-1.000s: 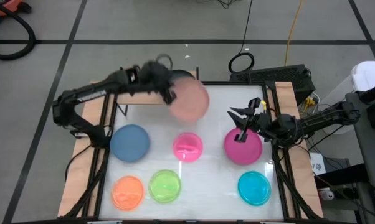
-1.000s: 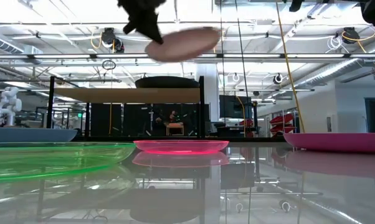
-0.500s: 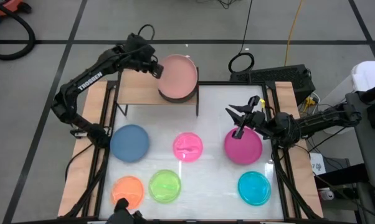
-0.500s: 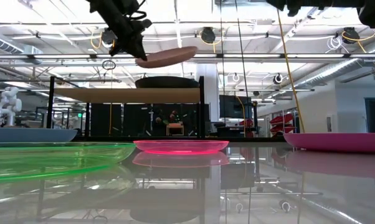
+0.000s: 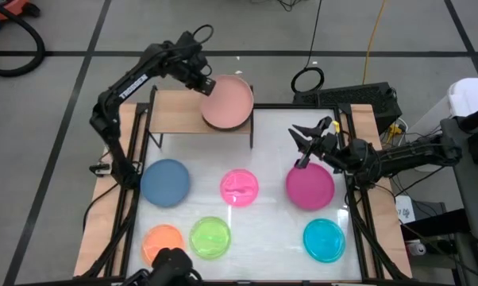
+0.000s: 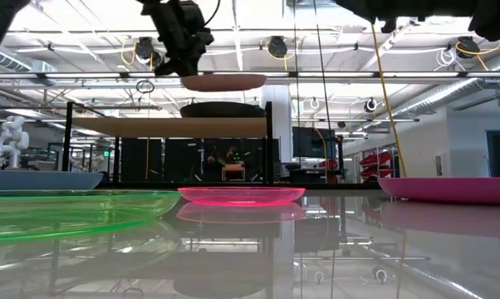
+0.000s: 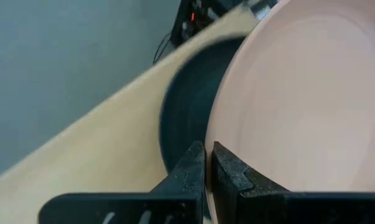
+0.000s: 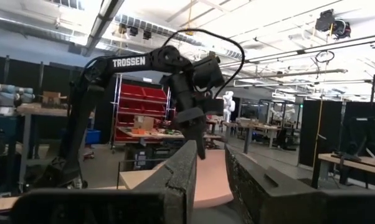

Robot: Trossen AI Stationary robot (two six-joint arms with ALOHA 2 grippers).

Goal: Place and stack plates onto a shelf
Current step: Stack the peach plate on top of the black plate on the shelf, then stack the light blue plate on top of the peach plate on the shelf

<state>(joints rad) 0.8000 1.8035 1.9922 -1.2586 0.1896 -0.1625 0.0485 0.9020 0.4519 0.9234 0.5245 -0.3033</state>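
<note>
Salmon plate [image 5: 227,104] hangs level above the grey plate [image 6: 223,109] at the shelf's [image 5: 175,117] right end, its left rim pinched by the left gripper [image 5: 202,83]. Right gripper [image 5: 308,144], fingers spread, hovers above the magenta plate's [image 5: 310,188] far edge

At the worktop's far edge the salmon plate [image 5: 227,103] covers nearly all of a dark plate [image 6: 223,109] on the shelf [image 5: 175,117]; whether the two touch is unclear. The orange plate [image 5: 161,241] at the near left corner is partly hidden by a dark object [image 5: 171,268], perhaps a camera mount.
</note>
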